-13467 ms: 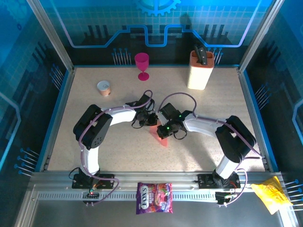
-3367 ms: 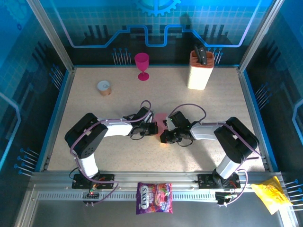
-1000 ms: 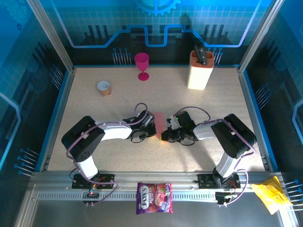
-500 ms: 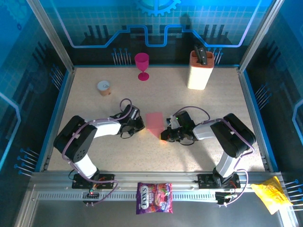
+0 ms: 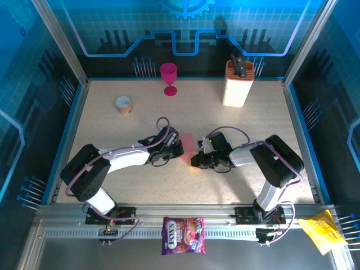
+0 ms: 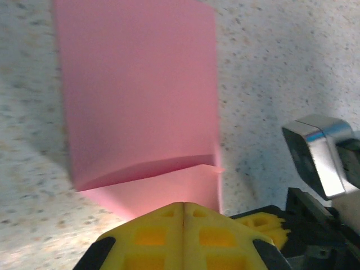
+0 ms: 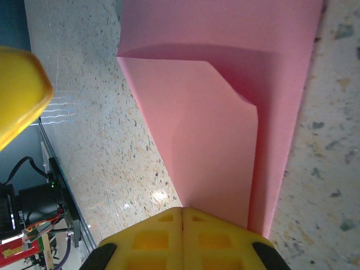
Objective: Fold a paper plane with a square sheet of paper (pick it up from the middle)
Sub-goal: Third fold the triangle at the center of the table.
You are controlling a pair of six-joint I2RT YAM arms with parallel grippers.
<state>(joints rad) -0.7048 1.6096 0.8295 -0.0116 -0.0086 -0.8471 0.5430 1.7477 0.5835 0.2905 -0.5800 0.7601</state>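
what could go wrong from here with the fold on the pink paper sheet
The thin salmon-pink square sheet of paper has its folded flap bowed up rather than creased flat, so it may spring open or crease crooked.
The shut left gripper and shut right gripper sit close together at that sheet; they might bump or drag it across the speckled table.
The flap's corner looks dented in the right wrist view, which could set a stray crease.
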